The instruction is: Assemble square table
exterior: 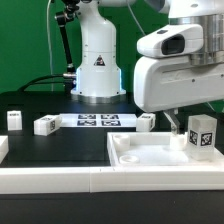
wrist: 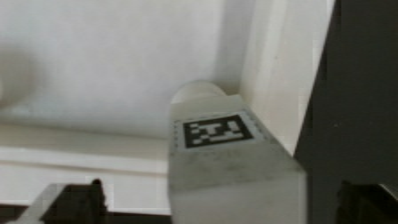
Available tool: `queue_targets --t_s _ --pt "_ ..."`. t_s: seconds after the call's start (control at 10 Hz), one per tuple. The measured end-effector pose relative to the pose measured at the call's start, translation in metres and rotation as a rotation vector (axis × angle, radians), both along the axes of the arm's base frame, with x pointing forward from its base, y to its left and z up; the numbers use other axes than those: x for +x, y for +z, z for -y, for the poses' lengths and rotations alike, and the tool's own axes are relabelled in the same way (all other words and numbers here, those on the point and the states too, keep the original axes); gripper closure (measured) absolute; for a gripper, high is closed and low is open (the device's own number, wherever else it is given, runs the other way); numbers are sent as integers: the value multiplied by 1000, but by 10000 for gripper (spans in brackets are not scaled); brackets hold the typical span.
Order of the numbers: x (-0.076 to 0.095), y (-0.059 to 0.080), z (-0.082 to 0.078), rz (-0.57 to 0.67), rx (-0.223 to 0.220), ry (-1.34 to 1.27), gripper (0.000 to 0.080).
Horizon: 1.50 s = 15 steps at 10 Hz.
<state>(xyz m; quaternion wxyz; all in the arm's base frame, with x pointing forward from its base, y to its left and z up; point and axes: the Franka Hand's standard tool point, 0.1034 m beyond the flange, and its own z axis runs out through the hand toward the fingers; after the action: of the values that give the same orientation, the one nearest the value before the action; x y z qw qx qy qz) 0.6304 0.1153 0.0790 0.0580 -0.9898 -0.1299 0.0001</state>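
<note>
**Technician:** Describe the work area.

**Operator:** A black table surface [exterior: 60,145] lies before a green backdrop [exterior: 25,45]. The white robot arm base [exterior: 97,62] stands at upper centre of the exterior view. A long white rail [exterior: 50,178] runs along the lower edge.

**Technician:** Locate the square table parts.

**Operator:** The white plastic square tray-like top [exterior: 150,152] with raised rim sits at lower right. One small white block leg [exterior: 202,136], bearing a black-and-white square tag, stands upright on it, just beside the rim. A second leg [exterior: 15,120] rests at the exterior view's far left, with a third leg [exterior: 47,125] near it. A fourth leg [exterior: 147,121] rests just behind the tray. The flat white marker board [exterior: 97,121] lies between the third and fourth.

**Technician:** State the gripper condition.

**Operator:** The two-finger gripper [wrist: 221,203] hangs over the upright leg. Its dark fingertips [wrist: 71,200] stand wide apart, one on each side. Neither touches the leg.
</note>
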Motion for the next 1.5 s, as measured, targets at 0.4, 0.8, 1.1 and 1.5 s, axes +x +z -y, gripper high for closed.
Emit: queue_targets --t_s 0.4,0.8,1.1,1.5 --pt "0 0 0 4 -6 28 341" --pt "0 0 0 1 -6 2 511" --pt "0 0 1 -21 -7 -210 511" --pt "-1 0 2 -72 -2 -737 509"
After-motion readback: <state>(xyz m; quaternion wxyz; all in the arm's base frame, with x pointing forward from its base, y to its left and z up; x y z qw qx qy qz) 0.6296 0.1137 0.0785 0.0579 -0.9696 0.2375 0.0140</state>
